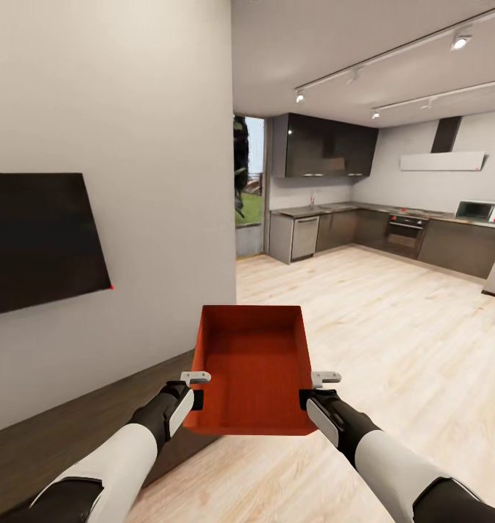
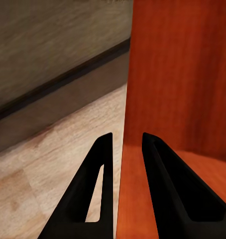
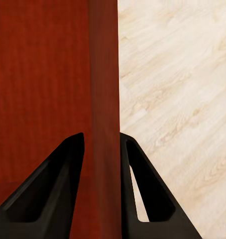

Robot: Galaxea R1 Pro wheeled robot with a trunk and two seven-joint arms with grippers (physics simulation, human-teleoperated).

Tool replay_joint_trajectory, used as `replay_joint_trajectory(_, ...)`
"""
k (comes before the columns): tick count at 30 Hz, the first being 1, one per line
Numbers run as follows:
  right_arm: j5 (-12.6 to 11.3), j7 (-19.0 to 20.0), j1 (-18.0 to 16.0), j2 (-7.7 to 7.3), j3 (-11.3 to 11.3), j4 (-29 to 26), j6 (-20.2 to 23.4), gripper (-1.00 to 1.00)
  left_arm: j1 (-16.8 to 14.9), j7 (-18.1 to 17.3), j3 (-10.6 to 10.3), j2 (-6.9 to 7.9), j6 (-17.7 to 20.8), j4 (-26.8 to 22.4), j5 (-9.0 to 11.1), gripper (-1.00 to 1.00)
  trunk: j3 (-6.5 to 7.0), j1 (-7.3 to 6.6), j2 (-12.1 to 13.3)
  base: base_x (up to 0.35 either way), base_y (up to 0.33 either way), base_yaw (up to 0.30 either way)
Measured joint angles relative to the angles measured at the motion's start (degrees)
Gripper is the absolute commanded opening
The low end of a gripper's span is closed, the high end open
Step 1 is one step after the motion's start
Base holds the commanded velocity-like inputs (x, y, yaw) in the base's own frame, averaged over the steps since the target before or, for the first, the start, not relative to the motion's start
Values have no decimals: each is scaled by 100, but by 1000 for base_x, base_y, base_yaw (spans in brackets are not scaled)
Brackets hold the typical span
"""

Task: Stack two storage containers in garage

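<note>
Room: an open living area with a light wood floor (image 1: 363,319); a kitchen (image 1: 378,218) stands far beyond the bin, at the end wall.
Wall: a grey wall (image 1: 131,131) rises beside the bin on the robot's left and bears a dark screen (image 1: 40,240); a long low dark cabinet (image 1: 73,428) runs under it, just beside the bin.
Bin: one orange-red bin (image 1: 253,367) hangs in the air above the floor, between the two arms, open side up and empty, about level.
Left gripper (image 2: 123,144): its fingers are nearly closed, one on each side of the bin's left wall, and they pinch it.
Right gripper (image 3: 102,144): the same on the bin's right wall, one finger inside and one outside, closed onto the wall.
Step in hand: I judge it is the carrying of this bin toward the garage, which I cannot see here.
How to do it well: keep both arms at equal height and equal distance, so the walls do not slip out; turn the base slowly, and keep the bin away from the cabinet and the wall corner.
</note>
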Motion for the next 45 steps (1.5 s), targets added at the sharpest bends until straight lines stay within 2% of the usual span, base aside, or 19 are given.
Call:
replay_joint_trajectory(9,-16,1,1,-4,9,0,-3,-100,0,-1,0,-1,-1,1,0,-100,71,0,1,0,0,0)
replay_joint_trajectory(37,-17,3,1,-5,10,0,-3,-100,0,-2,-1,0,-1,2,3,-100,76,0,1,0,0,-1)
replay_joint_trajectory(45,-11,-3,2,-4,6,-3,1,-100,-1,2,-2,-1,-2,4,5,-100,76,0,1,0,0,-186)
